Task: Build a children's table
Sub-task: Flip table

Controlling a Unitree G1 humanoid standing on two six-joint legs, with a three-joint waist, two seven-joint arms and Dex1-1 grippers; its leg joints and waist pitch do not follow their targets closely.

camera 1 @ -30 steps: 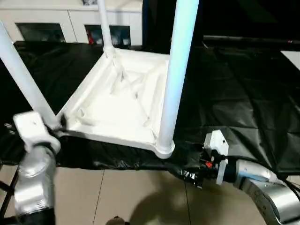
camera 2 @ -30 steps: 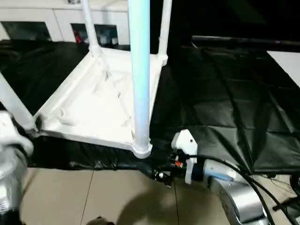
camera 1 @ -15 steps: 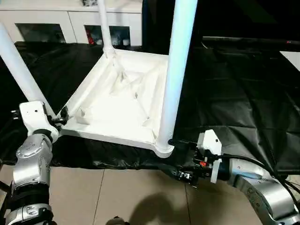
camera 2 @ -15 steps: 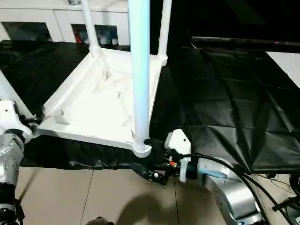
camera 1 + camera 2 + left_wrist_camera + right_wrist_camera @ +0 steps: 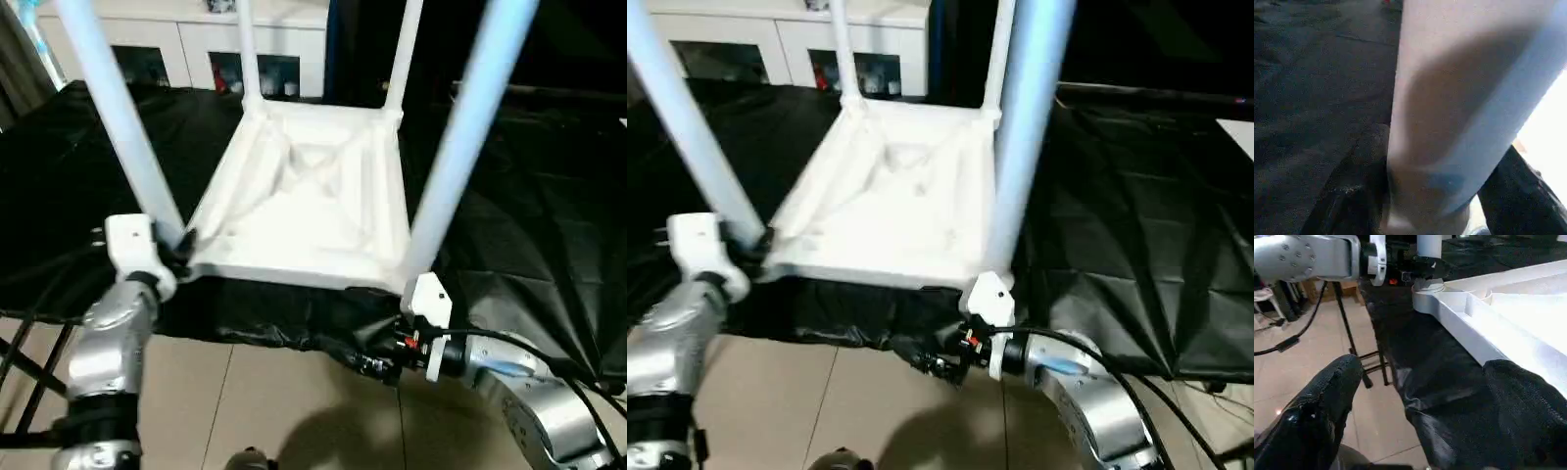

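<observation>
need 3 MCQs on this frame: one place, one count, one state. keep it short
1. Where does the tabletop lie?
A. On the floor tiles
B. On the black-covered work table, at its near edge
C. On top of the cabinet

2. How many legs stand up from the tabletop?
A. Two
B. Three
C. Four

3. What state is the right gripper in?
A. Open, holding nothing
B. Shut on a leg
C. Shut on the tabletop's rim

Key: 1 B, the black cover spreads under and around the white top. 2 C, one leg rises from each corner in the head views. 3 A, the right wrist view shows its two black fingers spread wide with just the table edge and floor beyond them.
</observation>
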